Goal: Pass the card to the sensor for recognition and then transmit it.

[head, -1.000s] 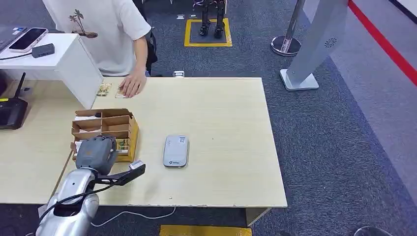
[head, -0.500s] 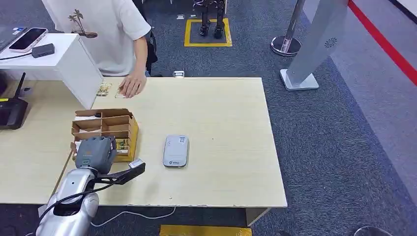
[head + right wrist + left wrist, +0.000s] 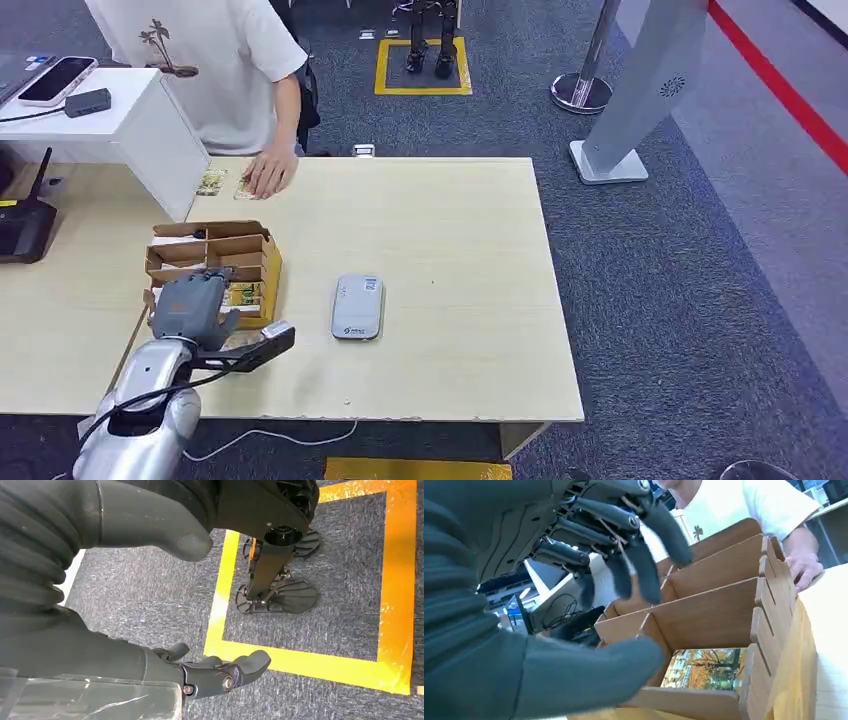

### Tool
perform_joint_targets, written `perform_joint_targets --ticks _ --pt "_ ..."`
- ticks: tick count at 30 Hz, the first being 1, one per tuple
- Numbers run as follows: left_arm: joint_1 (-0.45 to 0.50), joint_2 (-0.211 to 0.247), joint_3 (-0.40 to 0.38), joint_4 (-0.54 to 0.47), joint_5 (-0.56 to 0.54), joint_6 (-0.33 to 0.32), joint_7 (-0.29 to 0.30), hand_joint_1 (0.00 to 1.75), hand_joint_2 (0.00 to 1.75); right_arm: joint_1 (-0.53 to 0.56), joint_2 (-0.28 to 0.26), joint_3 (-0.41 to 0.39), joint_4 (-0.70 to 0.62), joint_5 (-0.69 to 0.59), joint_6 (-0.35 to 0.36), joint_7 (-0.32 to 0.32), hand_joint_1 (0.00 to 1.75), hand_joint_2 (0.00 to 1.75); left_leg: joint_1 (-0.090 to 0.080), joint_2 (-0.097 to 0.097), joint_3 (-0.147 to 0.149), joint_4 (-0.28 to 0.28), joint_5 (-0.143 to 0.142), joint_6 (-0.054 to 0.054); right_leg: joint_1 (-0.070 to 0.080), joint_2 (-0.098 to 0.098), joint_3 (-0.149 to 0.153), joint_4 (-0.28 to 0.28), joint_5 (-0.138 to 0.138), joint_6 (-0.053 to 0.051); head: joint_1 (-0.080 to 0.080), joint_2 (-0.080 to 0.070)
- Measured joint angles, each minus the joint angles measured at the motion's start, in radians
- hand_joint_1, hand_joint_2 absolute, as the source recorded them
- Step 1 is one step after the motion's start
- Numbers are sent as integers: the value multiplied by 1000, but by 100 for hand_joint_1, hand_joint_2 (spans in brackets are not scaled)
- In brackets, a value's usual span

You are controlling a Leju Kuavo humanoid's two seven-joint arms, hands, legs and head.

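A brown cardboard divider box [image 3: 212, 256] stands on the left part of the table, with a picture card [image 3: 243, 295] lying in its nearest compartment; the left wrist view shows the same card [image 3: 706, 668] with an autumn tree scene. My left hand [image 3: 187, 307] hovers over that near compartment, fingers [image 3: 644, 575] spread apart and empty, above the card. The grey-white card sensor [image 3: 358, 306] lies flat on the table to the right of the box. My right hand [image 3: 150, 527] hangs beside the body over the floor, holding nothing, fingers loosely apart.
A person in a white shirt [image 3: 215, 60] stands at the far side, one hand [image 3: 268, 176] resting on cards [image 3: 212, 181] on the table. A white raised stand [image 3: 120, 125] holds a phone; a black router [image 3: 22, 225] sits at the left. Bare light wood table [image 3: 460, 260] extends right.
My left hand has edged slightly forward over the box's near compartment. The person's hand, the sensor and the box have not moved.
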Motion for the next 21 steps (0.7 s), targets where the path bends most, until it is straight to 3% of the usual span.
perform_joint_targets --ticks 21 --pt "-4 0 0 0 0 0 0 0 175 0 0 0 -4 0 0 0 0 175 0 0 0 0 0 0 0 0 0 0 0 0 0 0"
